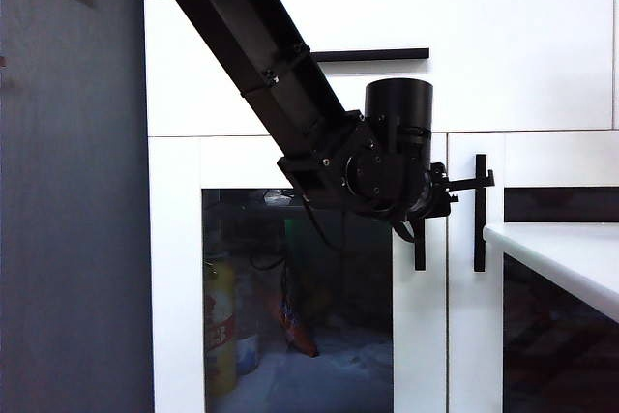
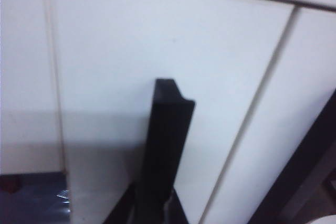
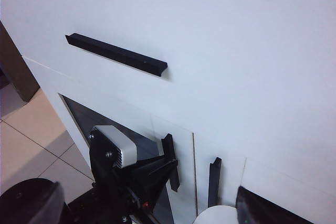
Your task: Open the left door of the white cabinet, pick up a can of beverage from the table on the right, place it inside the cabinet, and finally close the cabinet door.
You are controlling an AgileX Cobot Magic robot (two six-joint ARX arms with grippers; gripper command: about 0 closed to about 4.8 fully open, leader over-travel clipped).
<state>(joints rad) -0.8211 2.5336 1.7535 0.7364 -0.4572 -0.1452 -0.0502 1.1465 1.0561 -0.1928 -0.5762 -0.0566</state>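
The left gripper sits at the vertical black handle of the left door on the white cabinet, its fingers clamped together on that handle. The door lies flush with the cabinet front. The right gripper shows its two dark fingers at the edges of its wrist view, spread wide, well back from the cabinet. The counter corner juts in at right. No beverage can is visible.
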